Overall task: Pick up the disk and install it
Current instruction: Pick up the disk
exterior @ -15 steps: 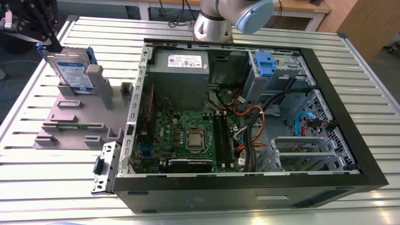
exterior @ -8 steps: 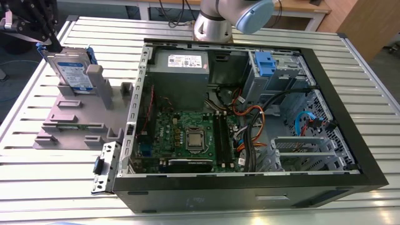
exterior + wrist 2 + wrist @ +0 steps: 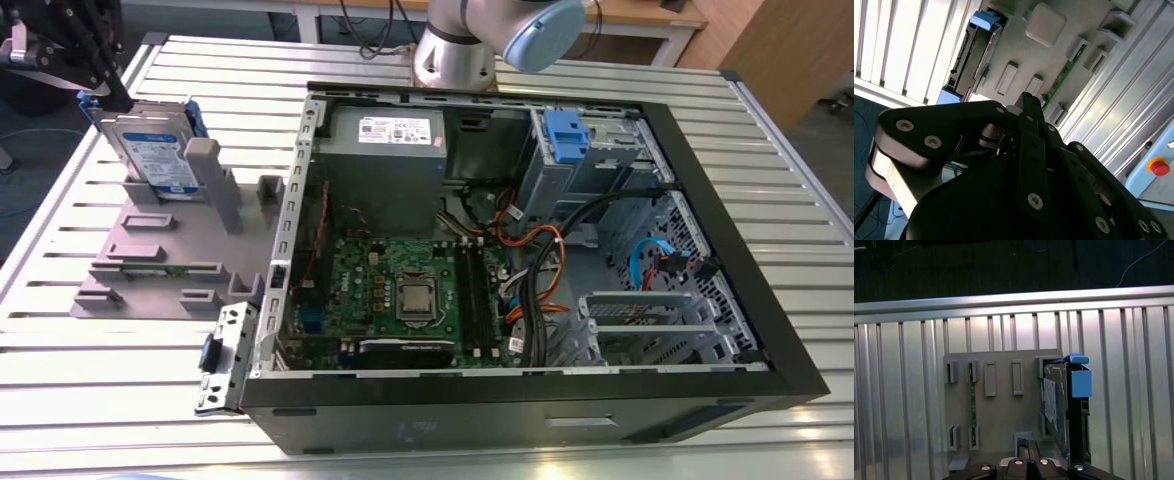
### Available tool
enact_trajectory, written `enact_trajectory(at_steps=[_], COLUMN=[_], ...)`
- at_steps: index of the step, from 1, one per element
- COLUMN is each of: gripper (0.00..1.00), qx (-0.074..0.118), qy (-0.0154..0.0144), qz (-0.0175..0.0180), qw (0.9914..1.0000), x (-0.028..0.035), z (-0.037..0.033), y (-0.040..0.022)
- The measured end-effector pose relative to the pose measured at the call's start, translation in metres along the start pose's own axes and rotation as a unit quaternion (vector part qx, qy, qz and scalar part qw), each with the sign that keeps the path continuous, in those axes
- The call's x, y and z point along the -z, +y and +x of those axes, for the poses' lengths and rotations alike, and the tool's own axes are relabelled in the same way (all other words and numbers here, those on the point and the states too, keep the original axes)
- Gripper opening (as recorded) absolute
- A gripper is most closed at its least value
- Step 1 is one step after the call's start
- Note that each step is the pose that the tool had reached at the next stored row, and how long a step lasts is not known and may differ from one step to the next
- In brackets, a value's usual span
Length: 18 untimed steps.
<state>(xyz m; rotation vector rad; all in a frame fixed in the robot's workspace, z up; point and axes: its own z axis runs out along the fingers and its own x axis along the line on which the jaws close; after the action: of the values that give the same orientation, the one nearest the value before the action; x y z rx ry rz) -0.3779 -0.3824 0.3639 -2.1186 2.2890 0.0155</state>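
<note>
The disk (image 3: 151, 150), a silver drive with a white-and-blue label in a blue bracket, stands on edge in a slot of the grey stand (image 3: 147, 245) on the exterior view's left. My black gripper (image 3: 114, 95) hangs just above the disk's top edge, apart from it. In the first wrist view the gripper (image 3: 1027, 444) sits over the stand (image 3: 999, 410), beside the disk (image 3: 1055, 405) rather than around it. The second wrist view shows the disk (image 3: 976, 55) beyond the gripper (image 3: 1026, 97), whose fingers are shut together with nothing between them.
An open computer case (image 3: 747, 300) lies on the slatted metal table (image 3: 787, 160), with a motherboard (image 3: 400, 290), cables and a blue-tabbed drive bay (image 3: 567, 135) inside. A green memory stick (image 3: 147, 268) stands in the stand. The arm's base (image 3: 461, 50) rises behind the case.
</note>
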Motion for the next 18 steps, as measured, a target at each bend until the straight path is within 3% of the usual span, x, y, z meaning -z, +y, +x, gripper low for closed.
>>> enact_trajectory(at_steps=[18], gripper=[0.11], qx=[0.006], qy=[0.0005], qz=[-0.0001], qw=[0.99998], x=[0.0000], z=[0.0000], y=[0.0000])
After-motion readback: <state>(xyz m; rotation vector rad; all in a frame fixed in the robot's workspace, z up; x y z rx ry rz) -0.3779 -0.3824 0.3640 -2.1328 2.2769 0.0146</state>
